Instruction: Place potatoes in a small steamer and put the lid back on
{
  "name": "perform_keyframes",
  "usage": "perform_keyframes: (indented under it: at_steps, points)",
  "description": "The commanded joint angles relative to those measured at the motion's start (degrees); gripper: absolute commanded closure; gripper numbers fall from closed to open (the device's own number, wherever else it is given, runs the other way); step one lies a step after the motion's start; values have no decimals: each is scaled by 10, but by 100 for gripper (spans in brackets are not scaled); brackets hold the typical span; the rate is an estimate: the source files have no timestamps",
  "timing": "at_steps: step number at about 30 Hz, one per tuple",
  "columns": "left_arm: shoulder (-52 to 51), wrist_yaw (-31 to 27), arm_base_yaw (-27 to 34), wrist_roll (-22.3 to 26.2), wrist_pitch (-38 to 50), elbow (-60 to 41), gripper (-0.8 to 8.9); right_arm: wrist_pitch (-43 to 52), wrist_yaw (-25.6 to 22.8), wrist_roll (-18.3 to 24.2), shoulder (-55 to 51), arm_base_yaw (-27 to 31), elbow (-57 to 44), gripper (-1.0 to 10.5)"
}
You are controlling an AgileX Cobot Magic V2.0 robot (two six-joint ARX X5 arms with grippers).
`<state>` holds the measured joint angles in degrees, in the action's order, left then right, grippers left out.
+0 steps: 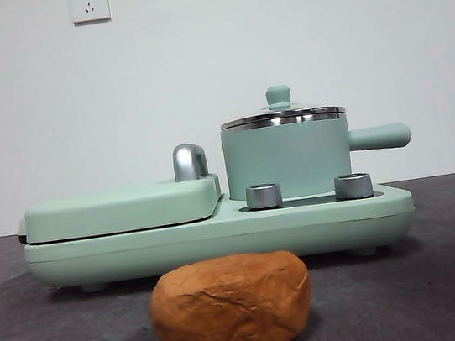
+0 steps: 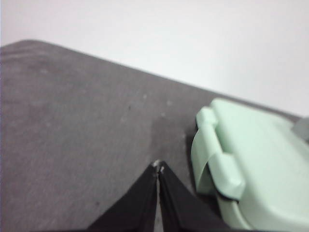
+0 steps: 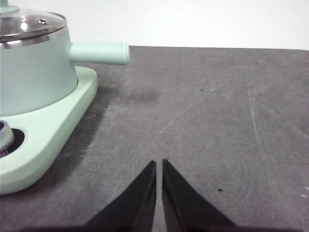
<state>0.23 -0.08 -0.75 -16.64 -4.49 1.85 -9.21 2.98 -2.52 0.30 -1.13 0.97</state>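
- Front view: big orange-brown potato (image 1: 231, 306) lying on the dark gray table (image 1: 446, 275), close to the camera, in front of the mint-green cooker base (image 1: 220, 235).
- Wrinkly skin with a long crease across the front.
- Not touching the cooker, just a small gap behind.
- Small steamer (image 1: 288, 158) standing upright on the right part of the base, stubby handle (image 1: 380, 137) sticking out to the right.
- Glass lid (image 1: 282, 115) sitting on top of the steamer, little green knob (image 1: 278, 95) pointing up.
- Two shiny round dials (image 1: 264, 196) on the base just below the steamer.
- Flat green griddle cover (image 1: 123, 209) on the left part of the base, closed, with a chrome handle (image 1: 190, 161) at the right end.
- Two wall sockets (image 1: 89, 2) high up on the white wall.
- No arm seen in this view.
- Left wrist view: left gripper (image 2: 159, 166) low over bare table, fingers pressed together, gripping nothing, near the end of the griddle cover (image 2: 256, 169).
- Right wrist view: right gripper (image 3: 159, 162) over bare table, fingers almost together with only a thin slit between, gripping nothing.
- Steamer (image 3: 34, 72) and lid (image 3: 29, 24) off to the side in that view, handle (image 3: 99, 52) pointing out over the table.
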Motion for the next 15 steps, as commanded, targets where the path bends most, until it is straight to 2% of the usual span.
perform_keyframes:
  at_steps: [1, 6, 8, 11, 15]
  points:
    - [0, 3, -1, -25, 13, -10, 808, 35, 0, -47, -1, 0, -3, 929]
    - [0, 37, -1, -93, 80, -8, 808, 133, 1, -141, -1, -2, -2, 929]
    - [0, 47, -1, -100, 104, 0, 808, 161, 2, -171, -1, -2, 4, 930]
    - [1, 58, -1, -100, 98, 26, 807, 147, 18, -181, 0, -1, 33, 930]
    - [16, 68, -1, -86, 74, 81, 807, 90, 42, -169, 28, -1, 102, 931]
